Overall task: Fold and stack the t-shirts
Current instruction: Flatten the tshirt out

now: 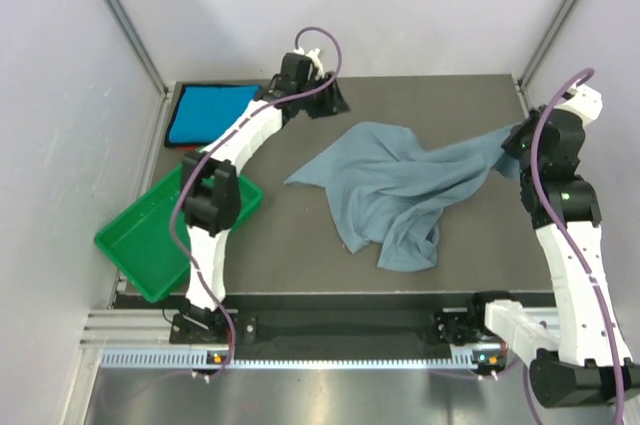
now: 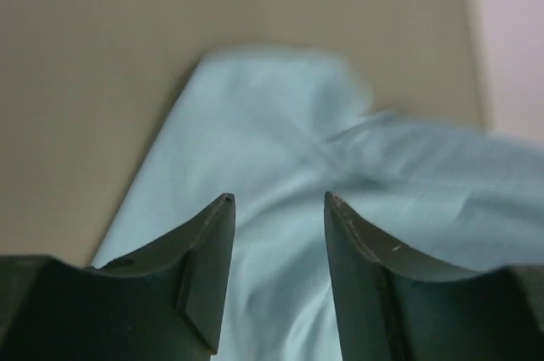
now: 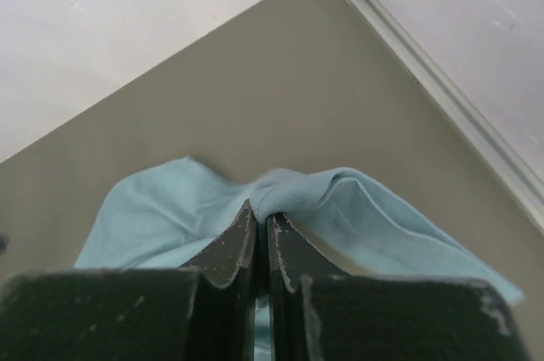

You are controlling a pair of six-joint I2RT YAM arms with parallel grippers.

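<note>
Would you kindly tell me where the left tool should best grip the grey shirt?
Probably the shirt's pointed left tip, coming in from the left with the left tool straddling the edge: it lies flat, clear of the bunched folds, opposite the end the right tool pinches.

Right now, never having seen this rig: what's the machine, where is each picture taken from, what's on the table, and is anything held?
Two white robot arms, left and right, are bolted at the near edge of a dark grey table. Each ends in a two-finger gripper. The wide picture comes from a fixed camera above and behind them. The other two come from a camera on each wrist, looking along its black fingers. On the table lie a crumpled dusty grey-blue cloth t-shirt, a folded bright turquoise t-shirt at the far left, and a green plastic tray at the near left. The right gripper is shut on an edge of the grey-blue shirt. The left gripper is open and holds nothing.
</note>
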